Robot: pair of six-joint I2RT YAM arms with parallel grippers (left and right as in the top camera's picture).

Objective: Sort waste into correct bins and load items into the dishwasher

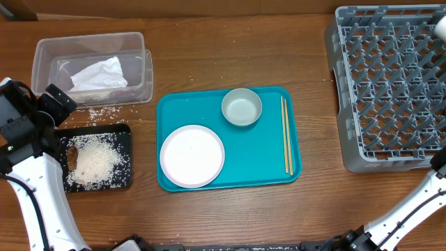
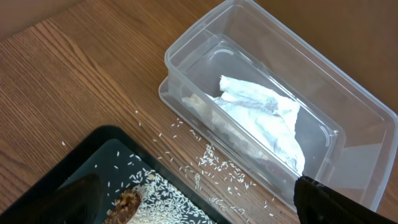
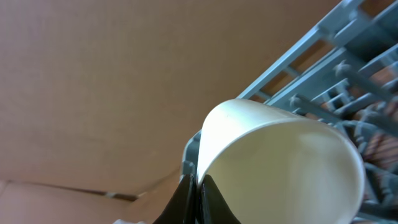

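My left gripper (image 2: 205,205) hangs open above the far left corner of the black tray (image 2: 93,149), its fingers wide apart and empty. In that tray (image 1: 125,139) lie a brown food lump (image 2: 127,204) and a heap of rice (image 1: 94,162). A crumpled white napkin (image 2: 264,118) rests in the clear tub (image 1: 90,42). Over the far corner of the grey rack (image 1: 390,90), my right gripper (image 3: 198,180) is shut on the rim of a small white dish (image 3: 280,168). The white plate (image 1: 192,156), bowl (image 1: 242,107) and chopsticks (image 1: 286,136) lie on the teal tray (image 1: 265,160).
Loose rice grains (image 2: 217,165) are scattered on the wooden table between the tub and the black tray. The rack's upright pegs (image 3: 292,53) stand close behind the held dish. The right arm's white link (image 1: 418,202) crosses the front right corner.
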